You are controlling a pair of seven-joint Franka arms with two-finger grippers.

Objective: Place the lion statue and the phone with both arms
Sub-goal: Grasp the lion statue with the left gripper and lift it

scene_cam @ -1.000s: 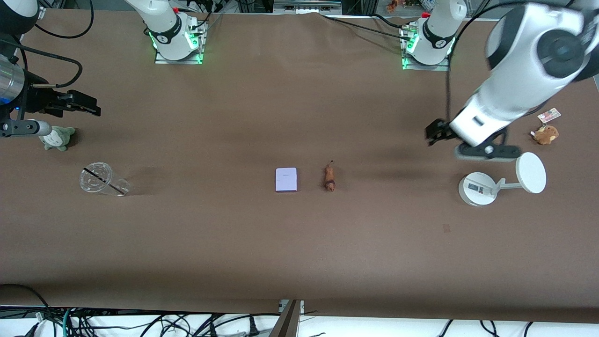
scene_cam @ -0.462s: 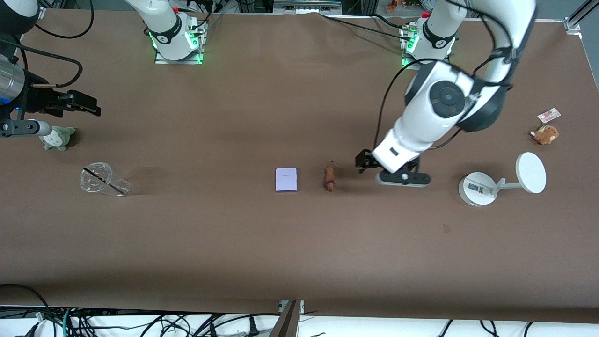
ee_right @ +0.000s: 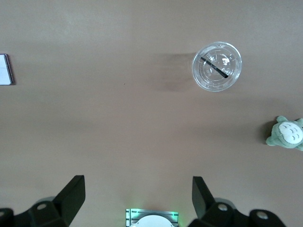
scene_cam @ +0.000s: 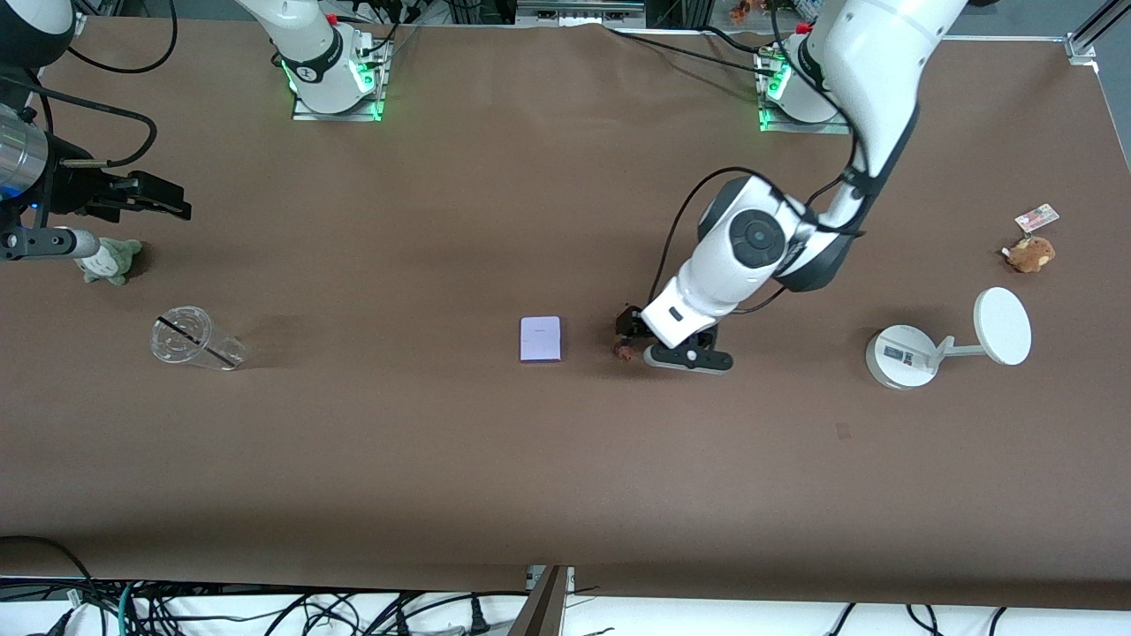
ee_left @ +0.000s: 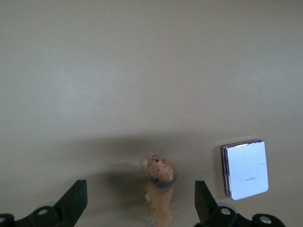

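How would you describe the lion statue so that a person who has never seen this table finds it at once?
Start at the brown table and find the pale lavender phone near its middle. Beside it, toward the left arm's end, the lion statue lies under the open left gripper. It is a tiny, elongated orange-brown animal with a darker mane, about as long as the phone but narrower.

The left gripper [scene_cam: 629, 325] hangs over the lion [scene_cam: 625, 352], with the phone [scene_cam: 541, 339] just beside it, toward the right arm's end.

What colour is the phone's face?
Pale lavender-white phone with a darker edge; the left wrist view shows it best.
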